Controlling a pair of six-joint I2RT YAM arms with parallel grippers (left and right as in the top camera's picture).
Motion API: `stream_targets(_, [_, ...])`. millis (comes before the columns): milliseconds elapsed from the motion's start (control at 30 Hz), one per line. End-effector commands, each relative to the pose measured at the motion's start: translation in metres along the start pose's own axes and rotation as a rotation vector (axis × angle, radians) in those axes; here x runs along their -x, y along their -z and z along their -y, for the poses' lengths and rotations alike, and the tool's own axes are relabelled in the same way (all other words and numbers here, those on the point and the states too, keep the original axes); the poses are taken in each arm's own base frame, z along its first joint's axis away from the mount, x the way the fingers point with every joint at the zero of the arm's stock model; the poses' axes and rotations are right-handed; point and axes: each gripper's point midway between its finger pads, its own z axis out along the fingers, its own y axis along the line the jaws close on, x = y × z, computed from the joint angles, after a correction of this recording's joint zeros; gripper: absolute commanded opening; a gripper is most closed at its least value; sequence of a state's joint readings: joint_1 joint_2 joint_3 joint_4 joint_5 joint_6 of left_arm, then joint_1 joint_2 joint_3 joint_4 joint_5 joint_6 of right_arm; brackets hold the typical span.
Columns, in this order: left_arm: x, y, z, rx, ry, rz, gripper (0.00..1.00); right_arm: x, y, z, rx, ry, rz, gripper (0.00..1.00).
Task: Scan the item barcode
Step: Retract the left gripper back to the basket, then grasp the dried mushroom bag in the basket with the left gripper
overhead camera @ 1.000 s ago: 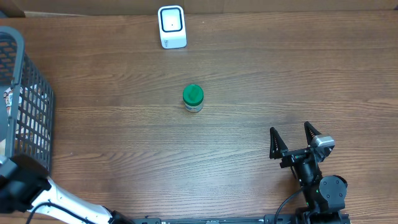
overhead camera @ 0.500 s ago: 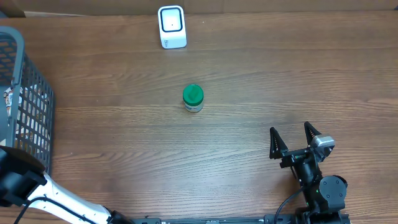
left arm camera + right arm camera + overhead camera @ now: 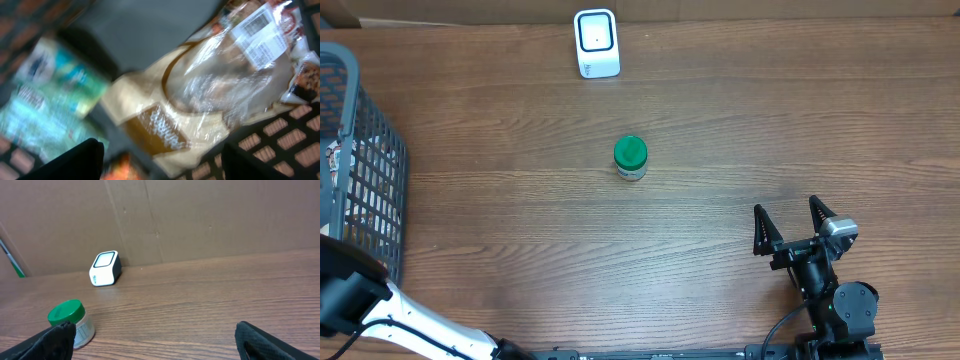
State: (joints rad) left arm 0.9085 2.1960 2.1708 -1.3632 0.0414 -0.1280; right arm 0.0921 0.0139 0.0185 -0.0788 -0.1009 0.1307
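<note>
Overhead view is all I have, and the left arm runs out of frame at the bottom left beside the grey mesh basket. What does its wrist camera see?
Observer: It looks down, blurred, on a clear crinkly plastic packet with tan printing lying inside the grey mesh basket.
Operator: Any barcode showing on it?
Observer: Yes, a white barcode label sits on the packet, at the upper right of that view.
Operator: Are the left fingers closed on the packet?
Observer: No. The left fingers show as dark tips at the bottom edge, spread wide apart, with nothing gripped.
Operator: Anything else in there?
Observer: A green and blue printed packet lies to the left of the clear one.
</note>
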Motion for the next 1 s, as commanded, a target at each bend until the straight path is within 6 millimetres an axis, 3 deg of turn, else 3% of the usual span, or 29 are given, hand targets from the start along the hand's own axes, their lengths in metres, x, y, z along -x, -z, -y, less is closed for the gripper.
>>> stream_targets(0, [-0.003,-0.023,0.017,-0.019,-0.193,-0.010,0.77,-0.001,0.000,0.000,0.004,-0.003,0.005,1.00])
stream_targets(200, [-0.003,-0.057,0.025,-0.020,-0.327,0.014,0.75,-0.001,0.000,0.000,0.004,-0.003,0.005,1.00])
stream_targets(300, [-0.002,-0.067,0.024,-0.016,-0.356,0.027,0.79,-0.001,0.000,0.000,0.004,-0.003,0.005,1.00])
stream_targets(400, [-0.001,-0.077,0.023,-0.016,-0.360,0.041,0.85,-0.001,0.000,0.000,0.004,-0.003,0.005,1.00])
stream_targets(633, [-0.003,-0.090,0.023,-0.020,-0.386,0.051,0.87,-0.001,0.000,0.000,0.004,-0.003,0.005,1.00])
stream_targets(967, [-0.030,-0.121,0.020,-0.055,-0.419,-0.007,0.93,-0.001,0.000,0.000,0.004,-0.003,0.005,1.00])
